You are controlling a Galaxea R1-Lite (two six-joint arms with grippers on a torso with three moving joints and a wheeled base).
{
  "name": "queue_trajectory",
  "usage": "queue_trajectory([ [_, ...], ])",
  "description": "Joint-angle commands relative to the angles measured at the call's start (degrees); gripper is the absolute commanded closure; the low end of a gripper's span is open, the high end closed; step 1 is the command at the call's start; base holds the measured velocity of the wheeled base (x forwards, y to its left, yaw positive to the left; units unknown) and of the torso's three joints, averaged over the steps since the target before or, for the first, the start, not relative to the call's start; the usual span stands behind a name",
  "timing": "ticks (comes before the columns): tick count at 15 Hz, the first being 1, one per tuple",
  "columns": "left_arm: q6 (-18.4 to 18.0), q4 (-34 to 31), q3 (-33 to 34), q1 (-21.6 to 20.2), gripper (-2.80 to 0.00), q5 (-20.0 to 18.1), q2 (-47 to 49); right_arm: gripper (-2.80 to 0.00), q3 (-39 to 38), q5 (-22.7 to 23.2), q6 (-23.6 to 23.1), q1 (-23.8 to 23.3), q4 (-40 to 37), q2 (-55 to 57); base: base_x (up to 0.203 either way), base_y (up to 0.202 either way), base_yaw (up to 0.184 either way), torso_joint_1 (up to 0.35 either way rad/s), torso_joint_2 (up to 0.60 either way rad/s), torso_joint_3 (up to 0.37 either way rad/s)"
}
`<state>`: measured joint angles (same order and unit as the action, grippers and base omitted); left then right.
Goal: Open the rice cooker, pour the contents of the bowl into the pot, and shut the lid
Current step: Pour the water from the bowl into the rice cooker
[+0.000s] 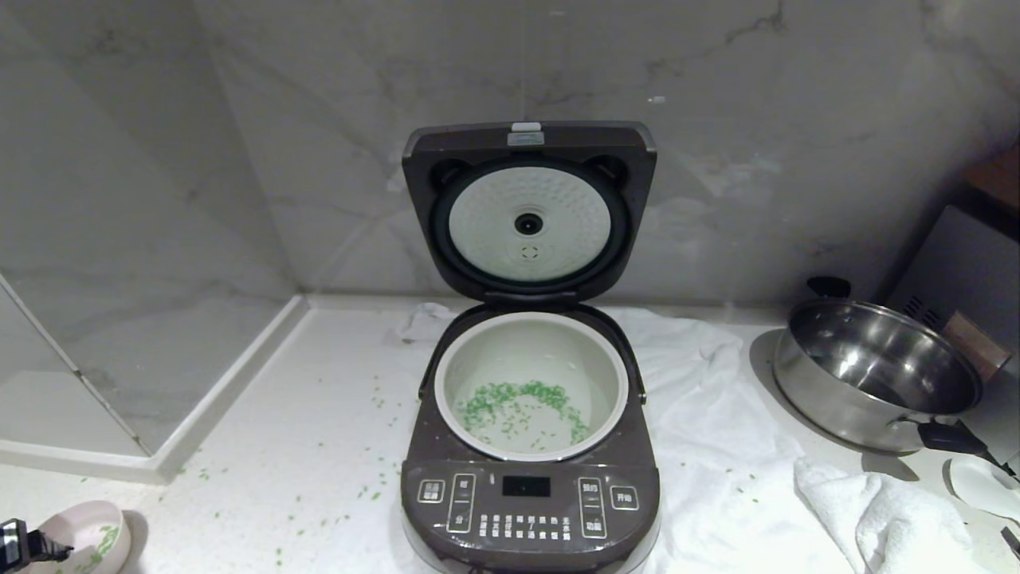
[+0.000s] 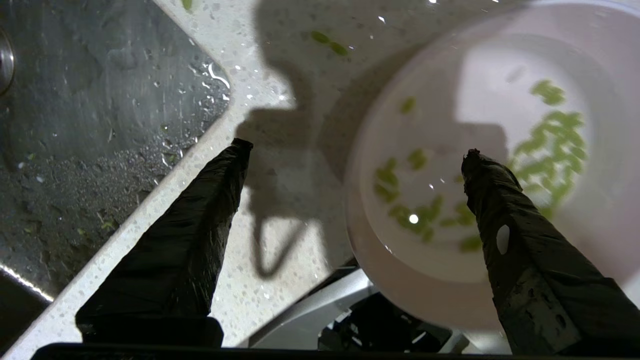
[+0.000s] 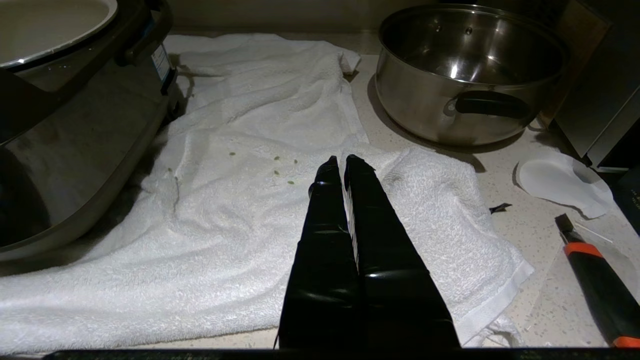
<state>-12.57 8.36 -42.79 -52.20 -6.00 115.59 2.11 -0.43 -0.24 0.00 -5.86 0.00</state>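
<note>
The dark brown rice cooker (image 1: 530,502) stands mid-counter with its lid (image 1: 530,211) raised upright. Green chopped contents (image 1: 518,399) lie in water inside the pale pot (image 1: 478,351). The pink bowl (image 1: 88,530) stands on the counter at the near left with some green bits (image 2: 550,145) still inside. My left gripper (image 2: 356,148) hangs open above the bowl (image 2: 450,300): one finger is over its inside, the other over the counter, and nothing is gripped. In the head view only part of its body (image 1: 32,546) shows. My right gripper (image 3: 340,159) is shut above a white towel.
A white towel (image 1: 717,414) lies under and to the right of the cooker. A steel pan (image 1: 876,375) stands at the right, with a white spoon (image 1: 984,482) and an orange-handled tool (image 3: 595,280) nearby. A sink (image 2: 75,125) lies left of the bowl. Green bits (image 1: 319,494) are scattered on the counter.
</note>
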Motion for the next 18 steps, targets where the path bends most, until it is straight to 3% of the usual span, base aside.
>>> queue_trajectory([
  [1, 0.0, 0.4, -0.4, 0.1, -2.80, 0.0, 4.0, 0.00, 0.0, 0.0, 0.0, 0.0, 0.0, 0.0, 0.000, 0.000, 0.000, 0.000, 0.00, 0.000],
  [2, 0.0, 0.4, -0.3, 0.2, 0.00, 0.0, 4.5, 0.00, 0.0, 0.0, 0.0, 0.0, 0.0, 0.0, 0.000, 0.000, 0.000, 0.000, 0.00, 0.000],
  [8, 0.1, 0.3, 0.8, 0.8, 0.00, -0.6, 4.4, 0.00, 0.0, 0.0, 0.0, 0.0, 0.0, 0.0, 0.000, 0.000, 0.000, 0.000, 0.00, 0.000],
  [18, 0.0, 0.1, 6.6, 5.7, 0.00, -2.5, 0.1, 0.00, 0.0, 0.0, 0.0, 0.0, 0.0, 0.0, 0.000, 0.000, 0.000, 0.000, 0.00, 0.000],
])
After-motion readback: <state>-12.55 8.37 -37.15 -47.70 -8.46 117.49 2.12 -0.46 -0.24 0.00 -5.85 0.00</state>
